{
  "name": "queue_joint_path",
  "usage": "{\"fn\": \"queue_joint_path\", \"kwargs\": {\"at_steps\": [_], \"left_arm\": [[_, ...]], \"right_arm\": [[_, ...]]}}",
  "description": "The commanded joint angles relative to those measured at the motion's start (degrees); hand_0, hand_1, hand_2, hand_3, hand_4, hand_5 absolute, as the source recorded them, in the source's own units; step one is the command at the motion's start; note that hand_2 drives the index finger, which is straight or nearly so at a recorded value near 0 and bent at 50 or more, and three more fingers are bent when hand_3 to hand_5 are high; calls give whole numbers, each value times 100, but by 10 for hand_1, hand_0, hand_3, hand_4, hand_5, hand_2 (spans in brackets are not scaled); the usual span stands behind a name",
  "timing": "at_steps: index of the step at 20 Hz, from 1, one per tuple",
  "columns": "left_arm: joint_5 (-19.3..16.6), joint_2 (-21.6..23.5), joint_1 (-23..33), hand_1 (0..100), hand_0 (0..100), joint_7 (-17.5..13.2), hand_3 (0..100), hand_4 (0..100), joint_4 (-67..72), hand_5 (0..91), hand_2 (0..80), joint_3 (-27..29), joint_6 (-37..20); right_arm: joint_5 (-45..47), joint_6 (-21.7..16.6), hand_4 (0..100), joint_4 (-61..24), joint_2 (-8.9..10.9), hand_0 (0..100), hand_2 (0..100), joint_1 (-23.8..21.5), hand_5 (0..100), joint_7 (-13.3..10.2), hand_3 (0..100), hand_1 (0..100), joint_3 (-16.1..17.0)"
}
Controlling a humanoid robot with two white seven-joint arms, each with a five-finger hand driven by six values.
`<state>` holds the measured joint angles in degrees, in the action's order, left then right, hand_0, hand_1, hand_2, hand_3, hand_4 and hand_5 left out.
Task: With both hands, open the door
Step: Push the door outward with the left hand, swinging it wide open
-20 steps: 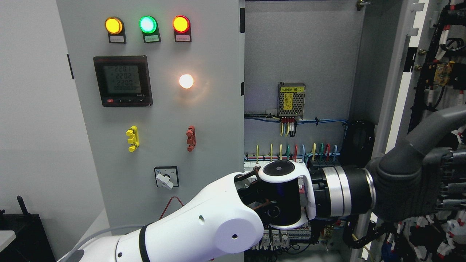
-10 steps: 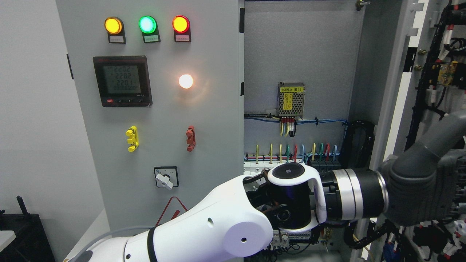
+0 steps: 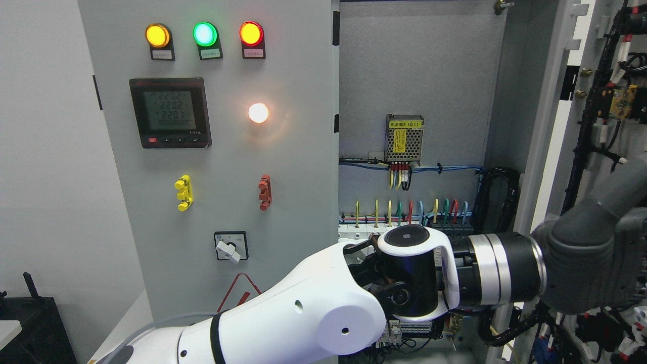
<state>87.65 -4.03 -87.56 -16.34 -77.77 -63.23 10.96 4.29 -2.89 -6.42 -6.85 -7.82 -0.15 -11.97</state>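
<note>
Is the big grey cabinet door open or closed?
Open. The right door is swung out, showing the coloured wires inside the cabinet.

Single head view, close and level, facing the electrical cabinet [image 3: 212, 151] front, open interior rightward

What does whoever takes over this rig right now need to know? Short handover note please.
Left hand: reaches across from the lower left to the right door; grey glove at the door's edge, finger state not visible.
Right hand: not in view.
Right door: swung open, cabinet interior with its power supply and wiring exposed.
Left door: closed, indicator lamps lit, meter on.
Done: right door is open.
Left: probably swing it wider; the left door is unopened, if it needs opening.
</note>
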Motion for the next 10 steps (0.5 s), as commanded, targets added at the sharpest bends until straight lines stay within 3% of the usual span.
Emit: {"fn": "queue_joint_path", "kwargs": {"at_steps": [1, 5, 10], "left_arm": [[313, -45, -278, 0, 0, 26, 0, 32, 262, 0, 0, -497, -331], [332, -54, -279, 0, 0, 447, 0, 32, 263, 0, 0, -542, -340], [340, -54, -288, 0, 0, 501, 0, 32, 263, 0, 0, -743, -375]], "right_arm": [[1, -1, 0, 0, 0, 0, 0, 0, 0, -3, 0, 0, 2], [1, -1, 0, 0, 0, 0, 0, 0, 0, -3, 0, 0, -7], [1, -1, 0, 0, 0, 0, 0, 0, 0, -3, 0, 0, 2]]}}
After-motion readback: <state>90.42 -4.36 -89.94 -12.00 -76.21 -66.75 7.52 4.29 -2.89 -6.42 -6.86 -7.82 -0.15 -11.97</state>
